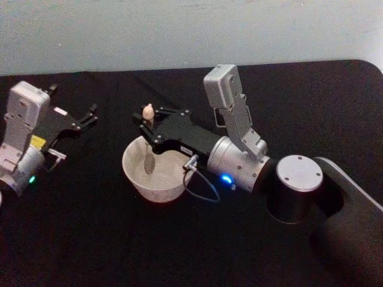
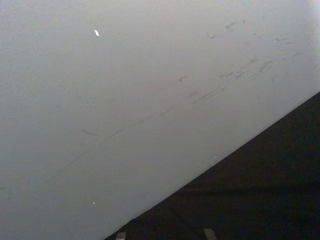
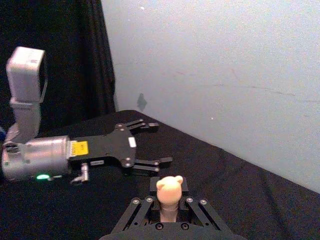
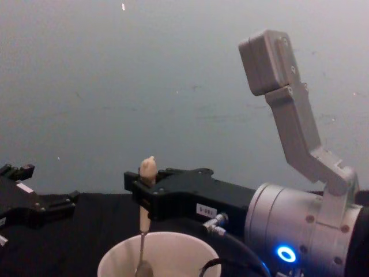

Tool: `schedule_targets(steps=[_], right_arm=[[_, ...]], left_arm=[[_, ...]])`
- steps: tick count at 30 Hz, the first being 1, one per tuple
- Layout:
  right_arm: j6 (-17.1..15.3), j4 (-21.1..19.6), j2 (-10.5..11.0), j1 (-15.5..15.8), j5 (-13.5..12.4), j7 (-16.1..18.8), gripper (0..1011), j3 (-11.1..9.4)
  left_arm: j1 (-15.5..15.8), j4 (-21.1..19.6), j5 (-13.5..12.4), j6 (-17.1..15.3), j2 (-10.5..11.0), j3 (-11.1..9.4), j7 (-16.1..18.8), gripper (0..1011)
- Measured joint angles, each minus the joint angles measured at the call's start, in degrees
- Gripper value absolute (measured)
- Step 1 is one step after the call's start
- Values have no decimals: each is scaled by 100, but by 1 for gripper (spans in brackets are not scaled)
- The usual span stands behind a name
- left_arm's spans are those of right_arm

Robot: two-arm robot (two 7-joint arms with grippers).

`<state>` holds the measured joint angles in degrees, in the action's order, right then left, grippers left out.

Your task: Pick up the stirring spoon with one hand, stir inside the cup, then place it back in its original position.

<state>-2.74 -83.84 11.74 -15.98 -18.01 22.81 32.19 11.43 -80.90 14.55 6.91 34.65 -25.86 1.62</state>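
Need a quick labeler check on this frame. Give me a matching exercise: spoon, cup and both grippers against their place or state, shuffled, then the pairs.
Things:
1. stirring spoon
2. cup
3. right gripper
4. left gripper

Place or state:
A. open and empty, off to the left above the table
B. shut around a pale handle, over the cup
C. upright, bowl end down inside the cup
D. cream-white, standing on the black table

Pairs: 1-C, 2-D, 3-B, 4-A.
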Motion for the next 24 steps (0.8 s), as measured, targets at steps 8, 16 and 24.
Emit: schedule_targets(steps=[8, 16, 24], right_arm=[[5, 119, -40, -50, 41, -69, 187, -131], [-21, 57, 30, 11, 32, -66, 187, -233], [-61, -84, 109, 110, -18, -21, 188, -277]], left_arm=[[0, 0, 0, 0, 0, 0, 0, 1001], [0, 0, 0, 0, 0, 0, 0, 1001], [0, 0, 0, 0, 0, 0, 0, 1001]])
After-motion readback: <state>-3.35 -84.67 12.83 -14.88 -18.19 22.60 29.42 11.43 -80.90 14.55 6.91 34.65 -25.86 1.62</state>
